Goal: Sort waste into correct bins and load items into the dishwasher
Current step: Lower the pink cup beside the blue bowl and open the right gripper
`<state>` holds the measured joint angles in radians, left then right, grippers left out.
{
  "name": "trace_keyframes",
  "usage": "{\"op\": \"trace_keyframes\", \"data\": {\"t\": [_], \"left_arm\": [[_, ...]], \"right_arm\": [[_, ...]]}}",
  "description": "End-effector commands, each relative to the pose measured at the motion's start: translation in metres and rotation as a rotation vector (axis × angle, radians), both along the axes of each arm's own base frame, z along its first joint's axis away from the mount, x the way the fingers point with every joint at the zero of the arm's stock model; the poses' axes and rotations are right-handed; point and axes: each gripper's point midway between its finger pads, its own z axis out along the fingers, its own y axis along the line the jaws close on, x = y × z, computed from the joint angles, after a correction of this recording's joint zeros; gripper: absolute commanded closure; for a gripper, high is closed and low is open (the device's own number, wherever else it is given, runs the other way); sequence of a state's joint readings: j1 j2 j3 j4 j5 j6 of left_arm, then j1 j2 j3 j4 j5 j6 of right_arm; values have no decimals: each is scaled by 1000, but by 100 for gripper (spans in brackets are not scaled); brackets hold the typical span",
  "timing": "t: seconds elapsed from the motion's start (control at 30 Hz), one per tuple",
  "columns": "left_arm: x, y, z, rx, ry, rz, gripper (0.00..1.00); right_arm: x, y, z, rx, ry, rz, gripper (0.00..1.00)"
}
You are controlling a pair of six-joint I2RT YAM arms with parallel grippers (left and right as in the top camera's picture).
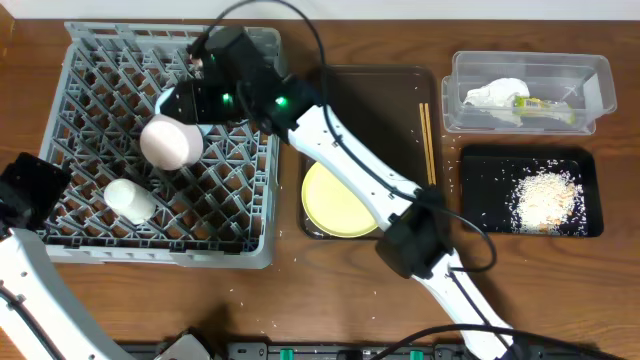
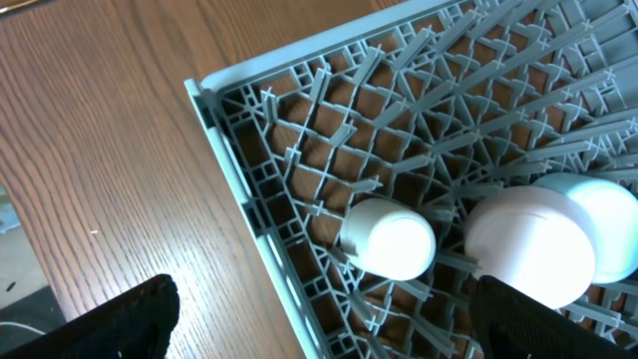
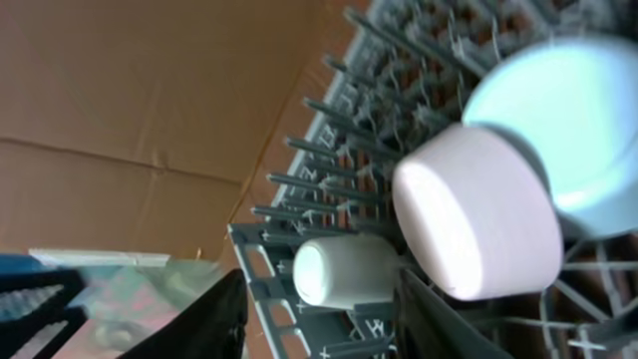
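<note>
Over rack, right claw released, empty, close by pink bowl and blue bowl. By rack's left edge, left claw spread wide, empty, near cup. On brown tray: plate, chopsticks. Inside tub: tissue, wrapper.

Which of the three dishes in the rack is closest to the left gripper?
The cream cup, the smallest one, right by the rack edge below the left gripper; the pink bowl and blue bowl lie farther in.
</note>
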<state>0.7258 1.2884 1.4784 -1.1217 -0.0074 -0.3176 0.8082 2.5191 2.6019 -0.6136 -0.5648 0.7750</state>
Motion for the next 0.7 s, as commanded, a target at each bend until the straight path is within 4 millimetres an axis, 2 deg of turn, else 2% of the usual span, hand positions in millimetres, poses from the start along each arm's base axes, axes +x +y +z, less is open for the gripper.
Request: {"op": "trace_keyframes", "data": {"t": [0.0, 0.13, 0.27, 0.4, 0.5, 0.57, 0.67], "left_arm": [[-3, 4, 5, 17, 0, 16, 6], [-3, 4, 5, 17, 0, 16, 6], [-3, 4, 5, 17, 0, 16, 6], [-3, 4, 5, 17, 0, 16, 6], [-2, 4, 5, 17, 0, 15, 6], [-3, 4, 5, 17, 0, 16, 6], [-3, 4, 5, 17, 0, 16, 6]], "right_arm": [[9, -11, 18, -17, -119, -14, 53], [11, -14, 4, -76, -121, -41, 58], [7, -10, -3, -119, -226, 2, 58], [10, -19, 1, -143, -241, -4, 51], [28, -47, 20, -147, -239, -54, 48], [47, -80, 36, -157, -227, -114, 44], [77, -142, 54, -188, -196, -217, 39]]}}
